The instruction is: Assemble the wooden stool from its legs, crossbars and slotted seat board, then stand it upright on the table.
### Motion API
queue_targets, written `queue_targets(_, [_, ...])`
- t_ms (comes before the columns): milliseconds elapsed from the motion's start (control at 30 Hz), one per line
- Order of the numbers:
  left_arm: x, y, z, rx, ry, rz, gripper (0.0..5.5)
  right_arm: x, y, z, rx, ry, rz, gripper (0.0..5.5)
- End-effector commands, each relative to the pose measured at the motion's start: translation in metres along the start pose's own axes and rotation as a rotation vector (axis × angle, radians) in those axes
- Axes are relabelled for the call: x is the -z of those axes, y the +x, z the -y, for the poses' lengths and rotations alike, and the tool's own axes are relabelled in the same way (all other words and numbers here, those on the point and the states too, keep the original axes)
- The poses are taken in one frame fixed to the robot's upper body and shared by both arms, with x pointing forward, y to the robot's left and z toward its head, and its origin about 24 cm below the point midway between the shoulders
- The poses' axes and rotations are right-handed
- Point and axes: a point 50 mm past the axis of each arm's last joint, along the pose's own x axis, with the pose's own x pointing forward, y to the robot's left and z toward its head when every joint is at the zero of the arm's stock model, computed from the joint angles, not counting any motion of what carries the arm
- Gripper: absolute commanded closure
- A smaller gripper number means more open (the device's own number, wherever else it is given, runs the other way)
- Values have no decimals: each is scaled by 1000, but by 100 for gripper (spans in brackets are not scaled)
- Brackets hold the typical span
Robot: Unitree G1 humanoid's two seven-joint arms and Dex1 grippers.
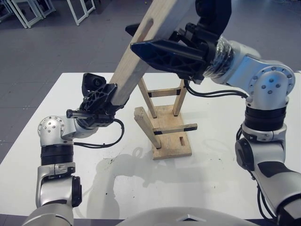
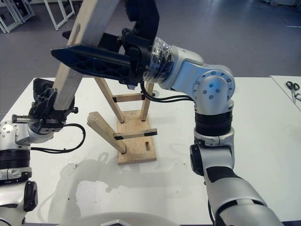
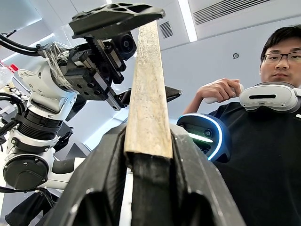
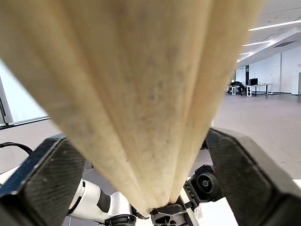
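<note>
A long wooden leg [image 1: 129,66] slants up over the table, held at one end. My left gripper [image 1: 101,96] is shut on its lower end; in the left wrist view the leg [image 3: 146,94] rises from between the fingers [image 3: 101,179]. Higher up, my right gripper [image 1: 136,40] is closing on the leg, one black finger on each side. Beneath them the partly built stool lies on its slotted seat board [image 1: 171,143]. Three legs stand in the board, two of them [image 1: 147,98] joined by a crossbar [image 1: 162,92]. A second crossbar [image 1: 174,129] runs from the tilted front leg [image 1: 146,126].
The white table [image 1: 211,179] has free room in front of and to both sides of the stool. Scissors [image 2: 292,87] lie on a neighbouring table at the right. White furniture frames [image 1: 80,9] stand on the floor beyond the table's far edge.
</note>
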Motion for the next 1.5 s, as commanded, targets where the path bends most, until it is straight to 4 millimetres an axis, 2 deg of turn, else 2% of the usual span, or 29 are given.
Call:
queue_targets(33, [0, 1, 1, -6, -8, -19, 446, -3, 3, -2, -20, -13, 9, 203])
queue_targets(233, [2, 1, -1, -9, -16, -16, 446, -4, 3, -3, -62, 16, 38, 329])
queue_targets(333, [3, 1, -3, -15, -19, -14, 446, -5, 3, -2, -66, 19, 50, 331])
queue_targets(367, [4, 2, -2, -10, -17, -20, 408, -5, 3, -2, -59, 15, 54, 331])
queue_targets(433, [3, 3, -1, -10, -8, -27, 373, -6, 2, 2, -33, 8, 63, 333])
queue_targets(533, [-4, 4, 1, -35, 26, -7, 311, -20, -2, 7, 21, -15, 95, 333])
queue_targets(633, [-12, 2, 3, -64, 56, 25, 274, -32, -8, 12, 70, -14, 139, 333])
queue_targets(700, [-21, 0, 9, -104, 112, 67, 273, -46, -23, 17, 138, -34, 182, 333])
queue_targets(767, [-27, -6, 18, -220, 239, 128, 273, -60, -62, 23, 329, -92, 194, 333])
queue_targets(833, [-23, -10, 15, -392, 398, 146, 273, -59, -100, 22, 493, -118, 161, 333])
queue_targets(933, [0, -14, -7, -630, 574, 198, 273, -34, -151, 7, 677, -86, 63, 334])
queue_targets(1033, [22, -14, -26, -768, 634, 233, 273, -5, -186, -7, 804, -65, -56, 334])
queue_targets(1100, [26, -14, -29, -794, 653, 251, 273, 20, -208, -15, 851, -8, -145, 334])
queue_targets(1167, [22, -19, -27, -833, 671, 271, 273, 48, -211, -22, 826, 59, -213, 334])
queue_targets(1300, [11, -42, -27, -982, 704, 337, 273, 85, -195, -32, 740, 116, -259, 334])
queue_targets(1433, [12, -54, -32, -1041, 687, 334, 273, 99, -183, -34, 695, 84, -256, 334])
queue_targets(1500, [13, -60, -35, -1072, 682, 321, 273, 103, -186, -39, 679, 55, -240, 334])
